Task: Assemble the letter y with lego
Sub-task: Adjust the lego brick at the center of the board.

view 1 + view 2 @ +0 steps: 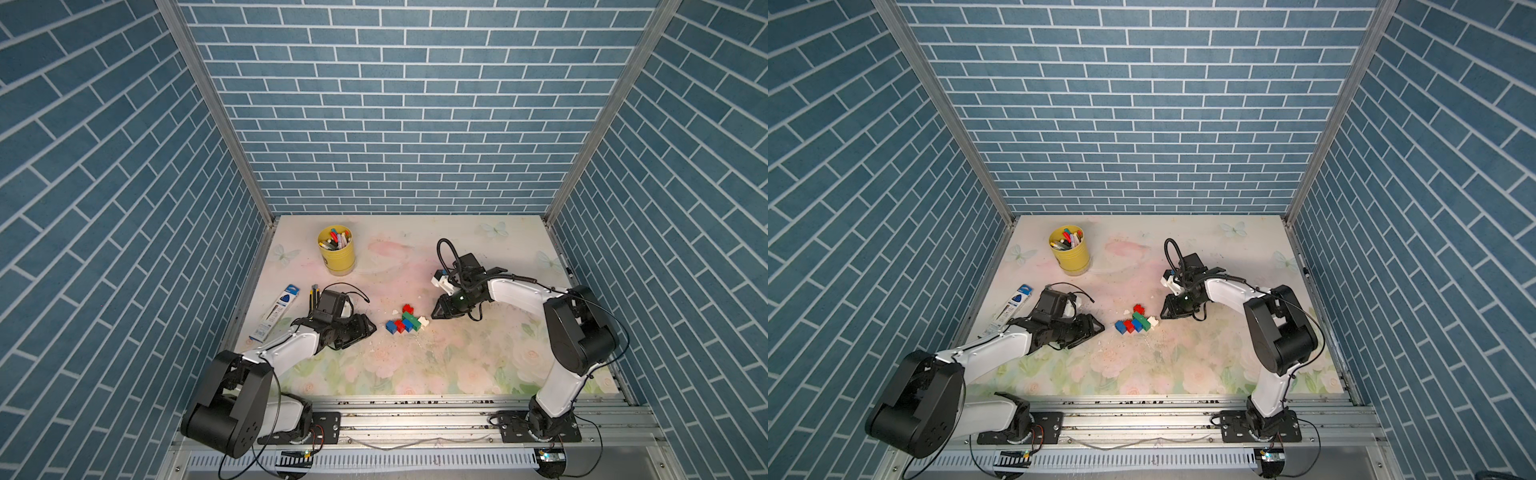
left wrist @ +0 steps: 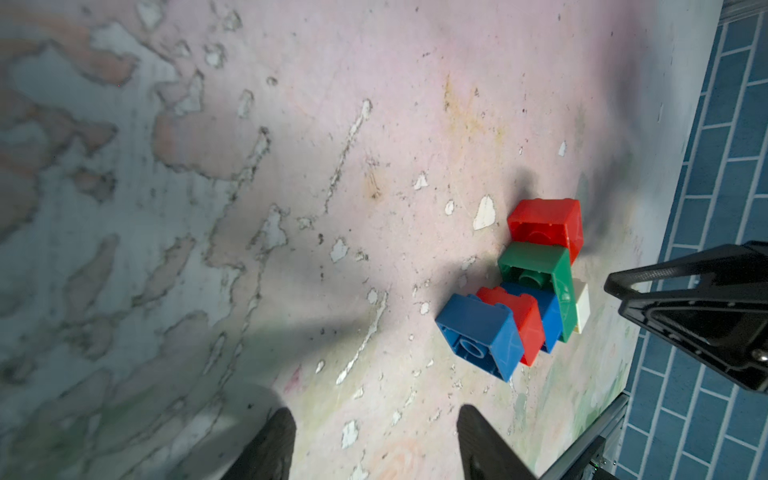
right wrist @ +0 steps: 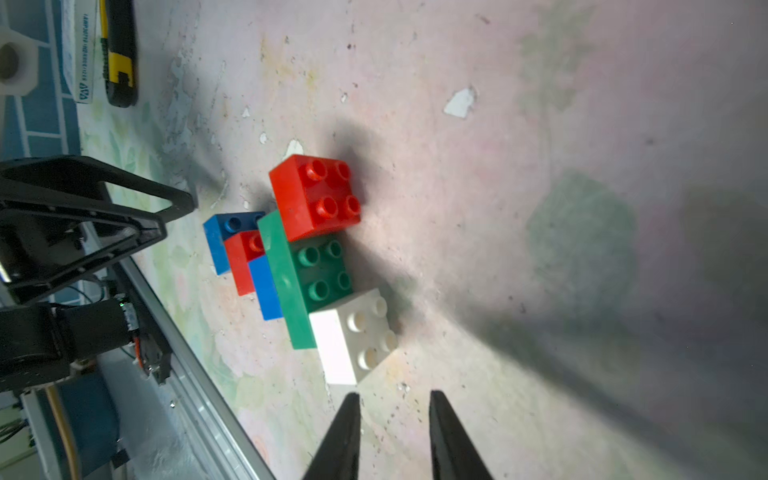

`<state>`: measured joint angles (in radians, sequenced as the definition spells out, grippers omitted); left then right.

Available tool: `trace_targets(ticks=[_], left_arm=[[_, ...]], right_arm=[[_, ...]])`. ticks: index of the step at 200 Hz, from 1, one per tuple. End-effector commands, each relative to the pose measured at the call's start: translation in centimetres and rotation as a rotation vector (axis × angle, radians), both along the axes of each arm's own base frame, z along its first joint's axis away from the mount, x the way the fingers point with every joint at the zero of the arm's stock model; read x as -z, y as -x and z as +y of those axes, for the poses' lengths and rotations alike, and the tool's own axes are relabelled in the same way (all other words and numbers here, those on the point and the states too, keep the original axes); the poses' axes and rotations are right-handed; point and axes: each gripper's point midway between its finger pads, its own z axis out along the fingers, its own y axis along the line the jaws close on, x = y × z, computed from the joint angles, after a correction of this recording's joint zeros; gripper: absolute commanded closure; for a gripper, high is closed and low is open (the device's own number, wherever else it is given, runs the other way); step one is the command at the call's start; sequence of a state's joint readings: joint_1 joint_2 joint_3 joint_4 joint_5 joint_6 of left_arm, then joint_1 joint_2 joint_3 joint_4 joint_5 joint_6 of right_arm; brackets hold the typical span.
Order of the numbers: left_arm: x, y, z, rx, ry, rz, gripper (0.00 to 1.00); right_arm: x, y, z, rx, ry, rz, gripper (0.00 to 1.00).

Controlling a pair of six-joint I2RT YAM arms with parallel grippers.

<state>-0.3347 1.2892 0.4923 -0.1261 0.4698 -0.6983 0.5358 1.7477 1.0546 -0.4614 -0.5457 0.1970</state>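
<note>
Lego: the lego (image 1: 406, 321), six small glossy studded plastic bricks pressed into a stepped Y, lies on its side mid-table between the two grippers.
Arms of the Y: a red square brick (image 3: 316, 195) on the far side and a white square brick (image 3: 357, 332) on the right, both seated on the long green brick (image 3: 307, 274).
Tail of the Y: an inner blue brick (image 2: 550, 320), a second red brick (image 2: 523, 316) and an outer blue brick (image 2: 478, 332) step away to the left.
Studs: the round studs face right, and the hollow undersides face left.
Left gripper: the left gripper (image 2: 375, 411) has black tapered fingers spread well apart with nothing between them. It is near the outer blue brick but apart from it.
Right gripper: the right gripper (image 3: 392, 395) has its fingers part open with a clear gap between them, and nothing in it. Its tips are just beside the white square brick, and I cannot tell whether they touch it.
Table: the table (image 1: 457, 365) wears a matt floral sheet, scuffed and flaked with white.
Far left: a yellow cylindrical cup of markers (image 1: 337, 253) stands there, with a flat blue-and-white carton (image 1: 274, 311) nearer.
Hard to see: a black-and-yellow tool (image 3: 120, 54) is cut off at the frame edge. From the right, the tail bricks are mostly hidden behind the green one.
</note>
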Motion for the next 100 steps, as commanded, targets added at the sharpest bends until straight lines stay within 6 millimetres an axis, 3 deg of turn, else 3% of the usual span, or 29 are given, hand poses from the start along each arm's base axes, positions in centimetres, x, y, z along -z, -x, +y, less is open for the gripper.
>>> trace_targets(ticks=[1, 43, 100], left_arm=[[0.2, 0.5, 0.8, -0.003, -0.043, 0.013, 0.35], [0.3, 0.4, 0.9, -0.012, -0.044, 0.016, 0.35], [0.6, 0.6, 1.1, -0.019, -0.052, 0.025, 0.35]], right_arm=[[1.8, 0.3, -1.0, 0.082, 0.061, -0.002, 0.74], [3.9, 1.7, 1.0, 0.063, 0.06, 0.015, 0.75], [4.8, -1.7, 1.6, 0.146, 0.085, -0.071, 0.76]])
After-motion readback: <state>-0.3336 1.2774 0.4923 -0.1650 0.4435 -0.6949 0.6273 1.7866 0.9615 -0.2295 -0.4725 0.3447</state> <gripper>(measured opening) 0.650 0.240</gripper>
